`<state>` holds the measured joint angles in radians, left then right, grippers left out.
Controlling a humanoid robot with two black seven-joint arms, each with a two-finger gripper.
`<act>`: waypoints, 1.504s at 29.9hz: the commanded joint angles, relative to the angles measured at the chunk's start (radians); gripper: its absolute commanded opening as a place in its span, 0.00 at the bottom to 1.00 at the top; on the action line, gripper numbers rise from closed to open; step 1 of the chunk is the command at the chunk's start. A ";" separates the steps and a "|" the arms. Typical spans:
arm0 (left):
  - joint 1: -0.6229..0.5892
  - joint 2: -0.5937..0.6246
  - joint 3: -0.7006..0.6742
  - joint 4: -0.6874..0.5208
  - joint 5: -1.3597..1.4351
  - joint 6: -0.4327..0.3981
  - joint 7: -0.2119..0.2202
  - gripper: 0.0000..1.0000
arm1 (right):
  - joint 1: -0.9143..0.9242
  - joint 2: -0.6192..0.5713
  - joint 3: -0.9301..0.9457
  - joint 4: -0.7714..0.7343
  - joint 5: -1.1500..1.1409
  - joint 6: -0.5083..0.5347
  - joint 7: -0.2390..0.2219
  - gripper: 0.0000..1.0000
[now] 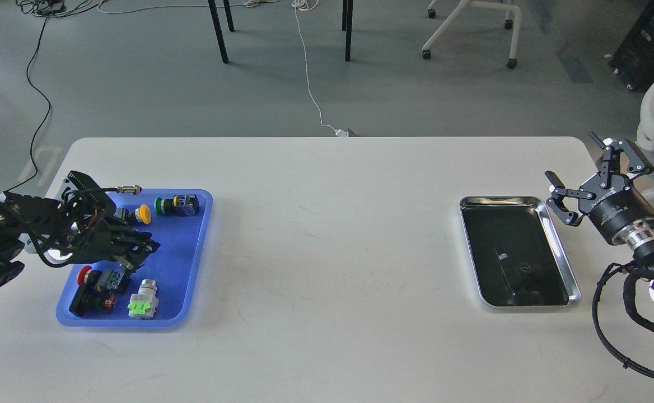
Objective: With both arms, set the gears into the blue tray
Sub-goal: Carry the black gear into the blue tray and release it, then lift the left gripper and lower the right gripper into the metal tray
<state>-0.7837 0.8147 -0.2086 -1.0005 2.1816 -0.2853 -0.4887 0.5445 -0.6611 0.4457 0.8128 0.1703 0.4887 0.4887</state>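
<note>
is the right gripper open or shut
Open. The right gripper sits beside the steel tray with its two fingers spread wide apart and nothing between them.

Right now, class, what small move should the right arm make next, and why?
Probably swing the right gripper over the steel tray: its jaws stand open beside the tray, and a small dark ring, likely a gear, lies on its dark bottom.

Black arms (621, 210) with silver joints, black cables, DH-ROBOTICS lettering.
</note>
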 commanded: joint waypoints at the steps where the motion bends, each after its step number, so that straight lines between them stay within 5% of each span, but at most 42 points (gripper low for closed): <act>1: 0.000 0.000 0.001 0.003 0.000 0.000 0.000 0.25 | -0.001 0.000 -0.001 0.000 0.000 0.000 0.000 0.98; 10: -0.002 0.001 -0.005 0.000 0.000 -0.002 0.000 0.78 | -0.001 0.000 0.004 -0.001 0.000 0.000 0.000 0.98; 21: -0.101 -0.012 -0.110 -0.122 0.000 -0.014 0.000 0.87 | 0.000 -0.002 0.002 0.000 0.000 0.000 0.000 0.98; 30: -0.105 -0.081 -0.164 -0.231 -0.777 0.028 0.000 0.91 | 0.006 -0.005 -0.010 0.006 -0.008 0.000 0.000 0.98; 37: 0.168 -0.232 -0.440 -0.231 -1.232 0.074 0.000 0.97 | 0.012 -0.011 -0.018 0.014 -0.017 0.000 0.000 0.98; 45: 0.377 -0.341 -0.635 -0.224 -1.270 0.140 0.000 0.98 | 0.018 -0.025 -0.018 0.054 -0.253 0.000 0.000 0.98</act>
<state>-0.4626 0.5017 -0.7793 -1.2256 0.9179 -0.1563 -0.4884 0.5599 -0.6764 0.4278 0.8453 0.0005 0.4887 0.4887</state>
